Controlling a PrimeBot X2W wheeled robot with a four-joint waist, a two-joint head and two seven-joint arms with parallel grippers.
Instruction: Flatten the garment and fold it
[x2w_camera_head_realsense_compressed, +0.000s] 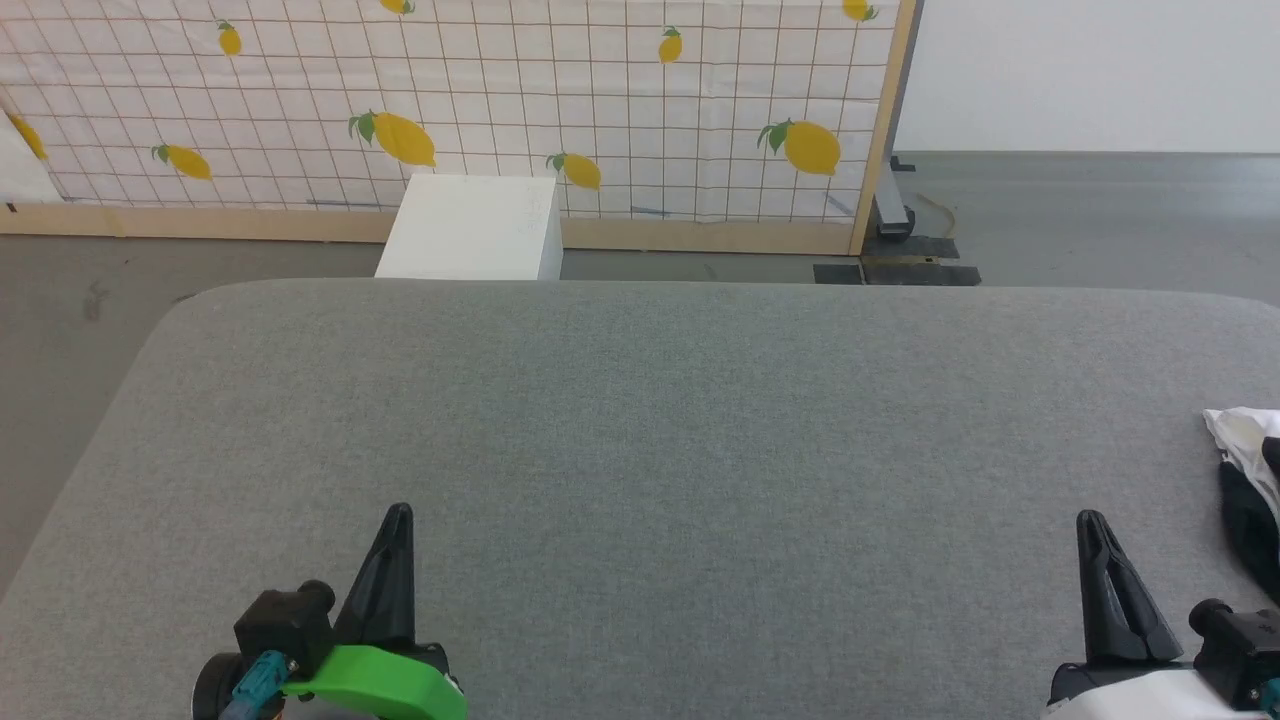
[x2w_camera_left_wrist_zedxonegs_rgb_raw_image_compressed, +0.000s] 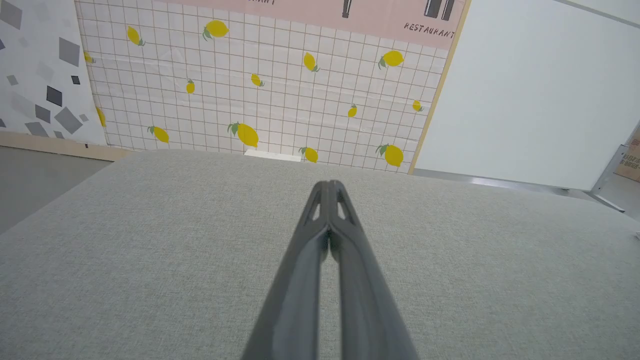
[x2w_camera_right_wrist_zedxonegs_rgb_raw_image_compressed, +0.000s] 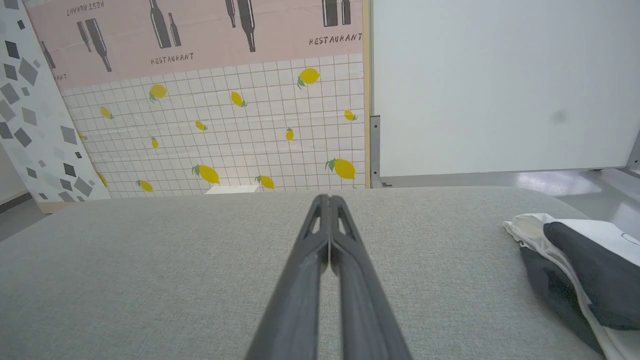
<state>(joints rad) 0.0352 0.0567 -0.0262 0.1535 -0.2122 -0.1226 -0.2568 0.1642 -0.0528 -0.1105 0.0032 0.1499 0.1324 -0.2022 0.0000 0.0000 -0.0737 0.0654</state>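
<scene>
The left claw is pressed together, empty, well above the bare grey tabletop. The right claw is likewise pinched closed on nothing. Out to its right, apart from it and near the tabletop's right edge, the garment lies bunched in a heap, white cloth crumpled with black parts folded in.
</scene>
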